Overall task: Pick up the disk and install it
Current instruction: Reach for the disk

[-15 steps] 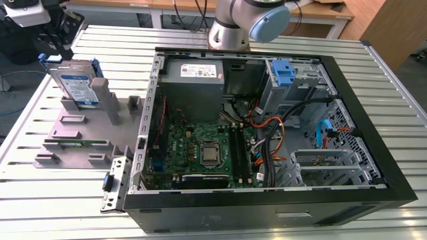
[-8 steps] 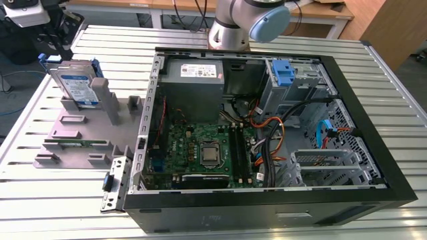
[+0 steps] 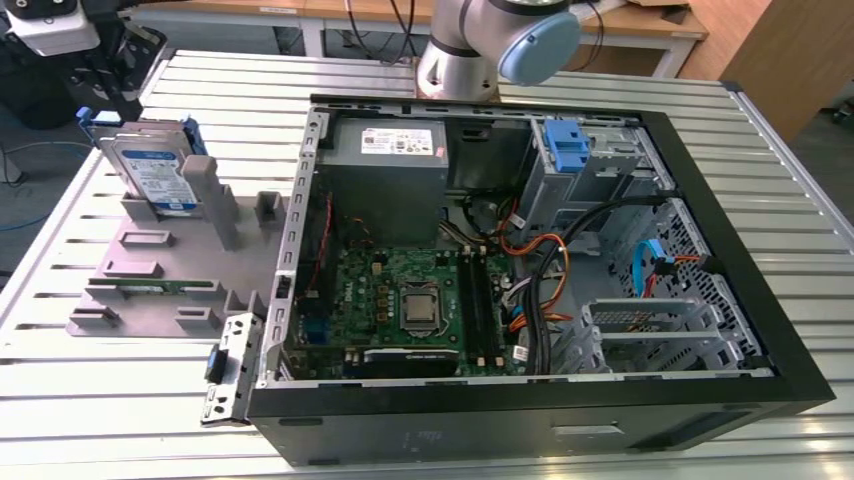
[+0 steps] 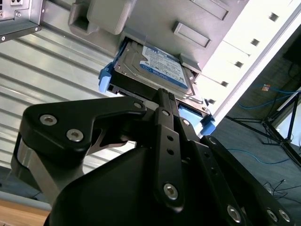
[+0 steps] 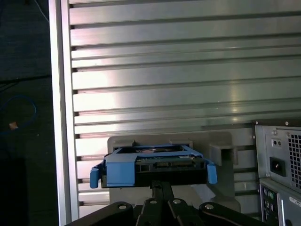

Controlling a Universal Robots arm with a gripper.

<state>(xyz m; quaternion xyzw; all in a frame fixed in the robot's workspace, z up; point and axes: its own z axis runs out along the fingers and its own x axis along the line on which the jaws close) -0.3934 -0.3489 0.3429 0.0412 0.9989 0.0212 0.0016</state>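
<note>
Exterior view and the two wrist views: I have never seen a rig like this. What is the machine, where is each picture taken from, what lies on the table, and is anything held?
The grey jointed machine with a blue cap is a robot arm. Its black pincer is the dark part in the foreground of both wrist views. The exterior view comes from a camera off the arm, looking down on a slatted metal table. The two wrist cameras ride on the arm and look along the pincer. On the table are an open computer case and a grey holder. The disk, framed by its blue caddy, stands upright in that holder. The pincer is right at the disk's edge, but I cannot tell whether it grips it.
</note>
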